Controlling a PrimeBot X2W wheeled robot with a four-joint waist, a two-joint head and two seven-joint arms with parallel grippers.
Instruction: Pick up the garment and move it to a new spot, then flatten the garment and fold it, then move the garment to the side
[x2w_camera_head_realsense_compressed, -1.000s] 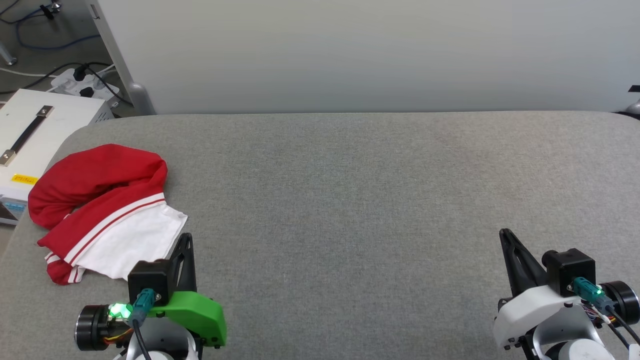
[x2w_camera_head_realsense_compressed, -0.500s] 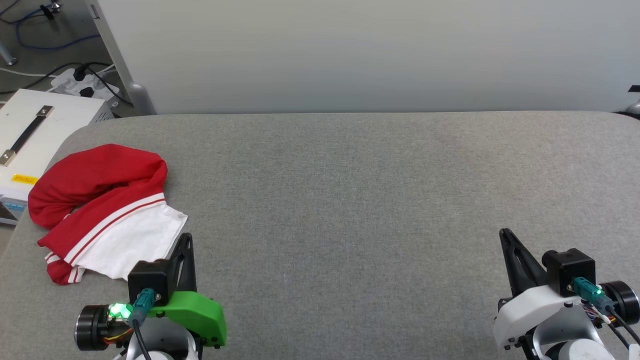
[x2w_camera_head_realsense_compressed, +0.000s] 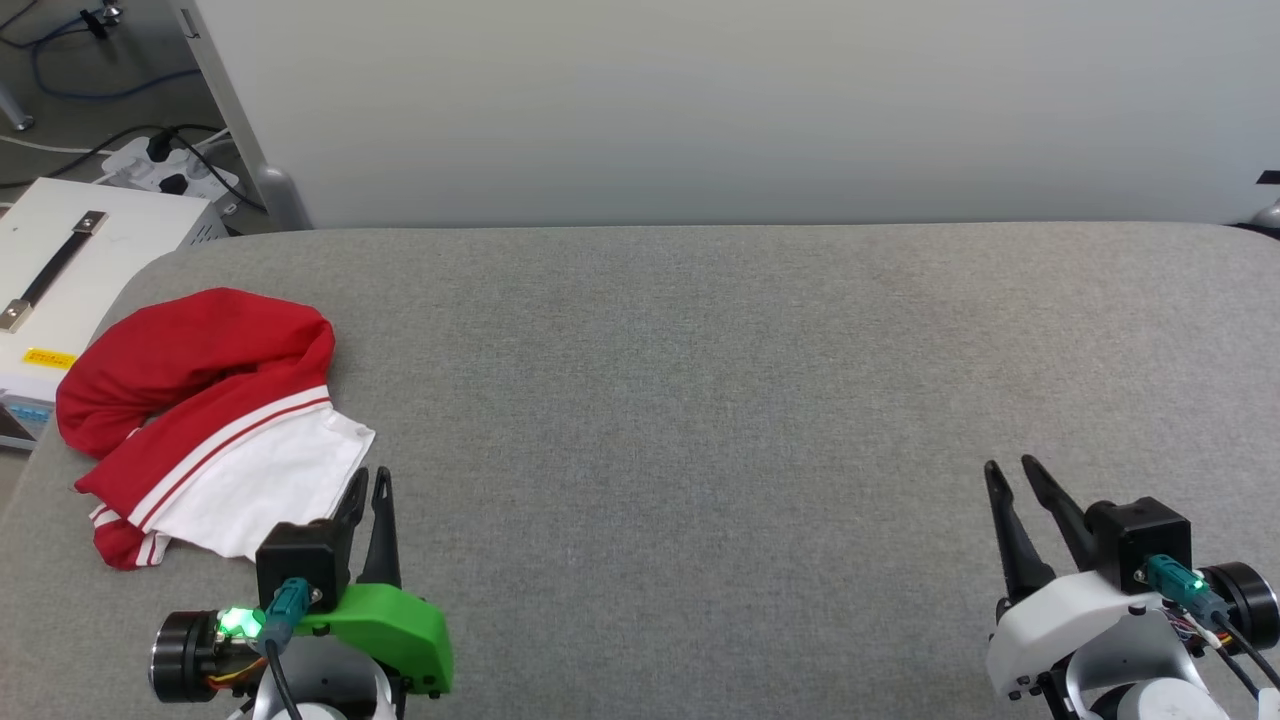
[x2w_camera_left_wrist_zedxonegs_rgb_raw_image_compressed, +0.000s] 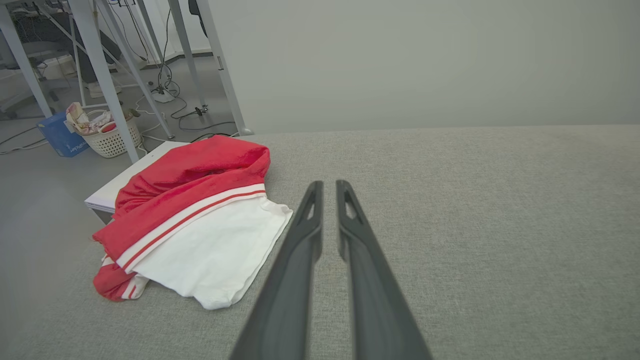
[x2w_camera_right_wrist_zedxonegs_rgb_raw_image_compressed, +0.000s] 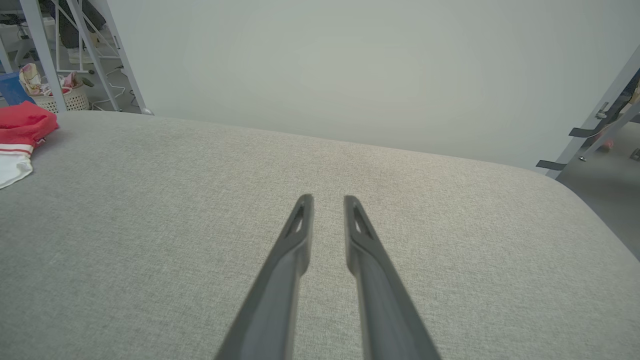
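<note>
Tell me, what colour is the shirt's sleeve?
White sleeve, red stripe trim; left wrist view shows it best.

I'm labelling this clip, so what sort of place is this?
Probably a robotics lab or test room: a grey fabric-covered table, a plugged-in power strip beside it, and a laundry basket among metal frame legs.

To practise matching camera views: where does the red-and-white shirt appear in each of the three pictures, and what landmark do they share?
Head view: shirt at mid-left, on the left end of the table.
Left wrist view: shirt left of centre.
Right wrist view: shirt at the far left edge, cut off.
Shared landmark: the grey table under it.
</note>
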